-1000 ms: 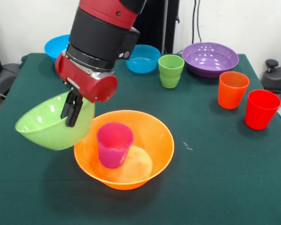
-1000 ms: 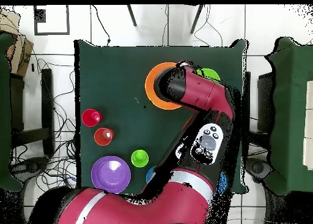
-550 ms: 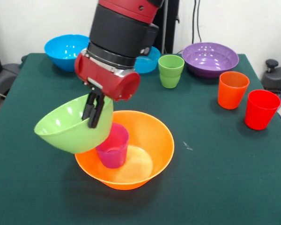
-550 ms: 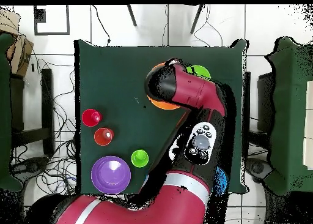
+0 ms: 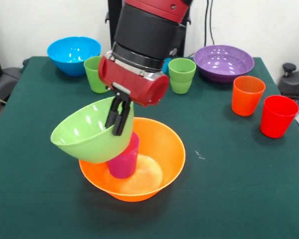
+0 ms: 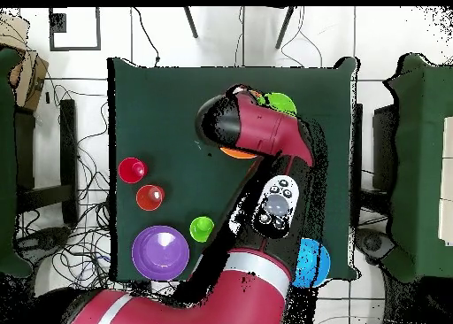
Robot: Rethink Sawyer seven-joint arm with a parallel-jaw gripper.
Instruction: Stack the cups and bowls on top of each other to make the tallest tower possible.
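Note:
My gripper [image 5: 114, 128] is shut on the near rim of the lime green bowl [image 5: 89, 133], one finger inside and one outside. The bowl hangs tilted, its mouth turned to the left, over the left side of the big orange bowl [image 5: 169, 147]. A pink cup [image 5: 123, 162] stands upright inside the orange bowl; the green bowl hides its top, and contact between them cannot be judged. From overhead the arm covers most of this, leaving the green bowl [image 6: 281, 102] and a sliver of the orange bowl [image 6: 234, 151] showing.
At the back stand a blue bowl [image 5: 73, 54], two green cups [image 5: 93, 74] [image 5: 182, 74] and a purple bowl [image 5: 223, 62]. An orange cup [image 5: 247, 94] and a red cup [image 5: 277, 115] stand at the right. The arm hides a second blue bowl.
The gripper has carried the green bowl to the right, from beside the orange bowl to over the pink cup. The left green cup has come into sight behind the arm.

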